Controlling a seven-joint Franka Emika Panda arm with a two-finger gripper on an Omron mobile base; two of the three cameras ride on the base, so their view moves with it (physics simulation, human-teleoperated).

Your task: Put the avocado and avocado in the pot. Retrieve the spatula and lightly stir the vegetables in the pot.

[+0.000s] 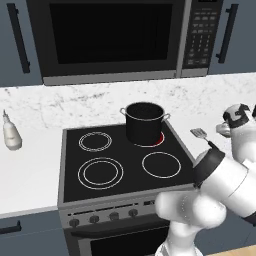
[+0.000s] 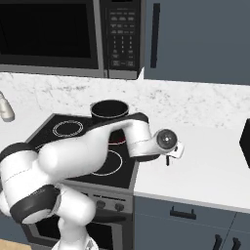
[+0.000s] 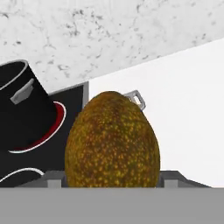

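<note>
A brownish-green speckled avocado (image 3: 112, 140) stands upright between my gripper's (image 3: 112, 180) two fingers, close to the hand camera, and the jaws are closed on its sides. In the right base view the gripper (image 2: 169, 158) hangs well above the white counter, right of the stove, with the avocado hidden by the hand. The dark pot (image 1: 144, 122) (image 2: 109, 110) (image 3: 22, 109) sits on the back right burner, left of and beyond the gripper. The spatula (image 1: 200, 134) lies on the counter just right of the stove; a grey piece of it (image 3: 135, 99) peeks from behind the avocado.
The burner under the pot glows red (image 1: 158, 139). A microwave (image 1: 110, 35) hangs above the stove. A white bottle (image 1: 11, 133) stands on the left counter. A dark object (image 2: 245, 141) sits at the right edge of the counter. The marble backsplash (image 3: 109, 35) lies ahead.
</note>
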